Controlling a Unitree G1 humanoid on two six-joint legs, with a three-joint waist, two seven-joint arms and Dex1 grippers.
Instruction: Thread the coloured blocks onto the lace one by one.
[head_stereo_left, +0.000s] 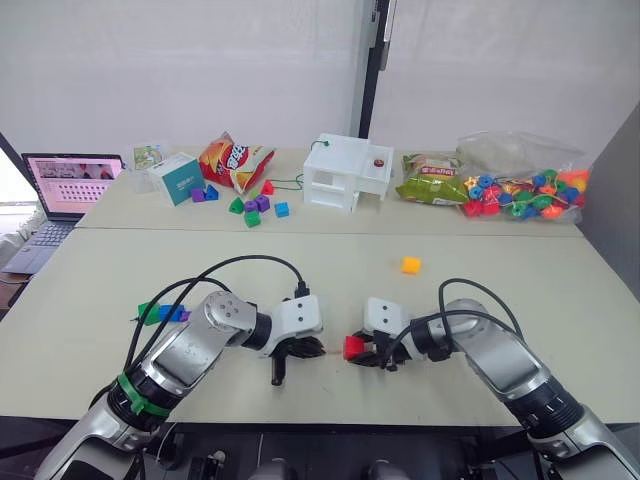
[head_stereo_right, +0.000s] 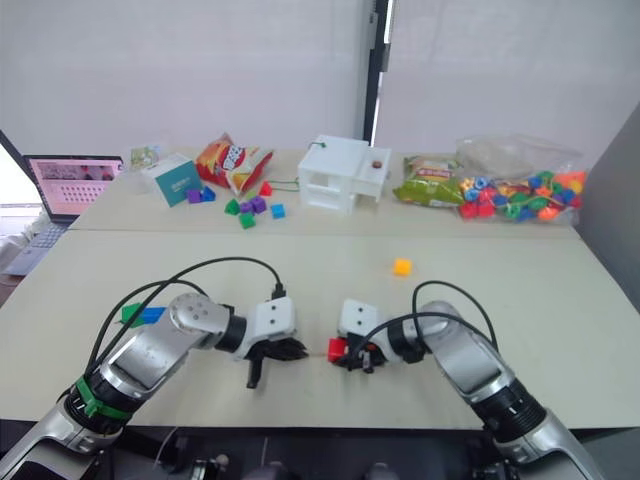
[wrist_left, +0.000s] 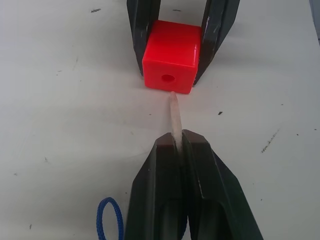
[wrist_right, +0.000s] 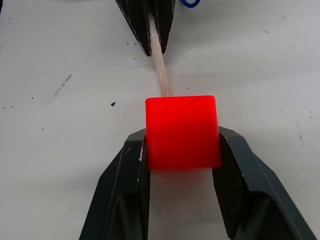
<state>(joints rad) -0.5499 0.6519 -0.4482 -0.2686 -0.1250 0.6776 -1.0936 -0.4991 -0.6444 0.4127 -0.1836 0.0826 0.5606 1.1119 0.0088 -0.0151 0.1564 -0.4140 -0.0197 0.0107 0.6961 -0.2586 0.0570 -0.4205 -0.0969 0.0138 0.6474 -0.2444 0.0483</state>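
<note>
My right gripper (wrist_right: 182, 145) is shut on a red block (wrist_right: 182, 131), holding it just above the table near the front middle. Facing it, my left gripper (wrist_left: 178, 137) is shut on the lace's stiff pale tip (wrist_left: 174, 120). The tip's end sits right at the round hole in the red block (wrist_left: 172, 57); I cannot tell whether it has entered. A loop of dark-blue lace (wrist_left: 107, 220) lies on the table behind the left fingers. A yellow block (head_stereo_left: 411, 265) lies further back on the right. Green (head_stereo_left: 148, 312) and blue (head_stereo_left: 170, 313) blocks lie beside my left arm.
Along the far table stand a laptop (head_stereo_left: 70, 185), a teal box (head_stereo_left: 180, 178), a snack bag (head_stereo_left: 235, 160), small coloured pieces (head_stereo_left: 255, 205), a white box (head_stereo_left: 345, 172), a green packet (head_stereo_left: 432, 185) and a clear bag of beads (head_stereo_left: 520, 190).
</note>
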